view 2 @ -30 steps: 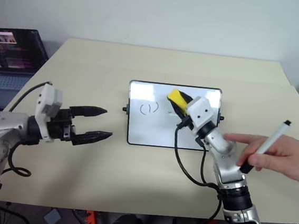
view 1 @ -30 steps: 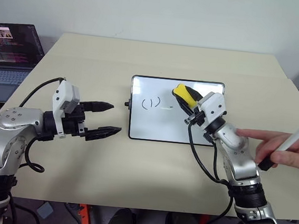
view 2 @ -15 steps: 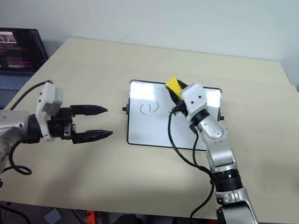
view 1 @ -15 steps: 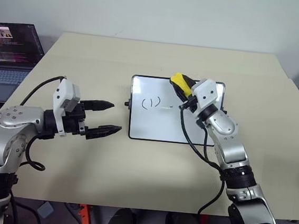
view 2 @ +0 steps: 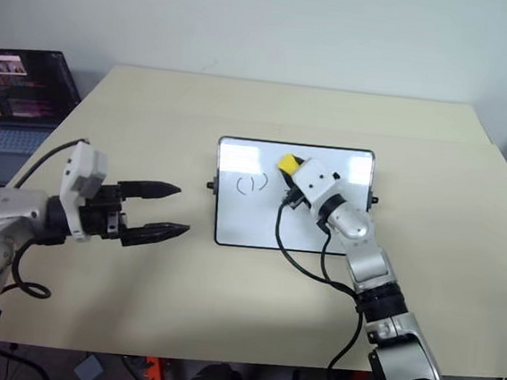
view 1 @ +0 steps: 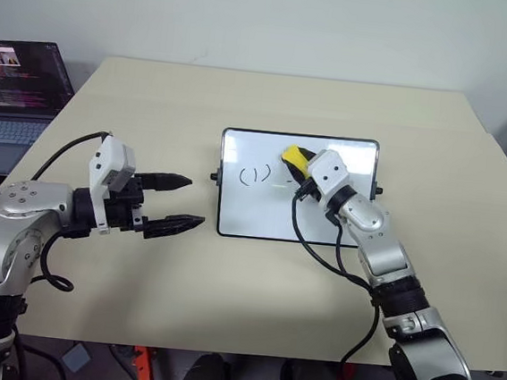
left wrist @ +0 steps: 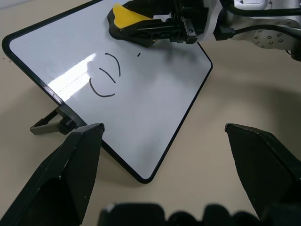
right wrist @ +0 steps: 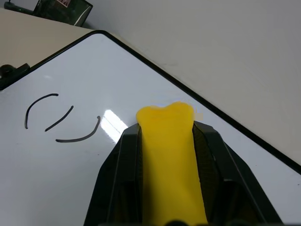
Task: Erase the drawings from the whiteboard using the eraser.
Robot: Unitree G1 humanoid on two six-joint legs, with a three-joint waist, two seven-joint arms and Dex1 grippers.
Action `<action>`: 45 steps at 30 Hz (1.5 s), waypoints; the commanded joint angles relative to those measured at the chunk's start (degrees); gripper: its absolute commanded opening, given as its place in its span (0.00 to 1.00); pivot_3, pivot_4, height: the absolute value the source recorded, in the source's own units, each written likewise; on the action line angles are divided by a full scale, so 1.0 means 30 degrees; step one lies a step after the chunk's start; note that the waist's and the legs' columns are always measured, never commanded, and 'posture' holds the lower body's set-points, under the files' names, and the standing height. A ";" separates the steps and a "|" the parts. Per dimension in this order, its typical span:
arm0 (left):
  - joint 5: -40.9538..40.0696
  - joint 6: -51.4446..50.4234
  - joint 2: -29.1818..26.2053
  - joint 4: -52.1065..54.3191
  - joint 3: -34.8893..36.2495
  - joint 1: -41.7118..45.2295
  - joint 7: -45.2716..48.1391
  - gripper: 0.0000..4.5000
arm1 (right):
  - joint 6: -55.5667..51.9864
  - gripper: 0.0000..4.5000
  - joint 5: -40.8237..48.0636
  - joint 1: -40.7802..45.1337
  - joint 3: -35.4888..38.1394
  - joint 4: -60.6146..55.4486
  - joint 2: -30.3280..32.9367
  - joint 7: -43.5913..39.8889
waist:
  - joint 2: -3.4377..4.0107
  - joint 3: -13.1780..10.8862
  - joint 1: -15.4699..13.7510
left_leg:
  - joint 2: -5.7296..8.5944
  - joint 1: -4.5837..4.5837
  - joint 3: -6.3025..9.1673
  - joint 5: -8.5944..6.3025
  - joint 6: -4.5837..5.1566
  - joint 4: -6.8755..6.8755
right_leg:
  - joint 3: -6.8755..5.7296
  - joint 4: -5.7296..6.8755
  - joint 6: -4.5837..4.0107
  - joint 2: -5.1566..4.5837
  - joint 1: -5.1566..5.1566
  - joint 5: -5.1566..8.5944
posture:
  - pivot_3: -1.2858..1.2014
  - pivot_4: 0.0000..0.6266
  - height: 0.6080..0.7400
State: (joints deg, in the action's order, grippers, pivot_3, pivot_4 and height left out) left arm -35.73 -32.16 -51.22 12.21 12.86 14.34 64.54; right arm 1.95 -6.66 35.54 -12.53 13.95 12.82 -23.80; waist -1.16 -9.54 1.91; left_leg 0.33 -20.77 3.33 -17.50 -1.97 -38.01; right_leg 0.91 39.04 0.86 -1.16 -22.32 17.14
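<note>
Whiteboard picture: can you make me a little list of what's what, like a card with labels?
whiteboard: lying flat on the table
drawings: "(1)" and a short dash beside it
eraser: yellow, gripped over the board's upper middle
right gripper: shut on the eraser
left gripper: open, beside the board, holding nothing
laptop: open, far left

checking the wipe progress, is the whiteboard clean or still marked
Still marked. The whiteboard carries a "(1)" drawing on its left part, plus a faint dash beside it. The eraser, clamped in the right gripper, sits just right of them.
</note>
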 commanded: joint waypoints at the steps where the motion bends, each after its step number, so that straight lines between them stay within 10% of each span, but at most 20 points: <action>1: -0.0326 0.0037 -0.0325 0.0630 0.0617 0.0013 0.0032 1.00 | -0.0755 0.26 -0.0093 -0.0749 -0.0085 -0.0755 0.0221 -0.0349 | 0.0000 0.0000 -0.0008 | 0.0000 -0.0001 0.0001 0.0000 0.0000 -0.0002 | 0.0000 0.0000 0.0000 0.0000 0.0000 0.0000 | 0.52 0.24 1.00; 32: -0.0123 0.0465 -0.0015 0.0469 0.0192 0.0085 0.0347 1.00 | -0.4179 0.26 0.3602 -0.5363 0.1919 -1.0771 0.0786 -0.1887 | 0.0000 -0.0031 -0.0027 | -0.0003 -0.0017 0.0020 -0.0002 0.0001 0.0016 | -0.0014 -0.0019 0.0002 0.0004 -0.0010 0.0003 | 0.52 0.24 1.00; 45: 0.0168 0.0836 0.0255 -0.0217 -0.0481 0.1148 0.0464 1.00 | -0.3546 0.26 0.1417 -0.1757 0.1077 -0.5349 0.0324 -0.0036 | 0.0000 -0.0044 0.0014 | 0.0001 -0.0018 0.0003 -0.0001 -0.0001 0.0021 | -0.0007 -0.0019 -0.0002 0.0007 -0.0022 0.0004 | 0.52 0.24 1.00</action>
State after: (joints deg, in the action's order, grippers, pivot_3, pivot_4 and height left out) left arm -35.24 -30.71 -50.07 11.12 10.56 17.20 65.70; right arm -10.36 -1.77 29.02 -9.02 -2.36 14.06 -24.39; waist -1.16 -9.68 1.95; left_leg 0.33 -20.87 3.33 -17.50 -1.97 -37.94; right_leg 0.89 38.96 0.86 -1.14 -22.41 17.16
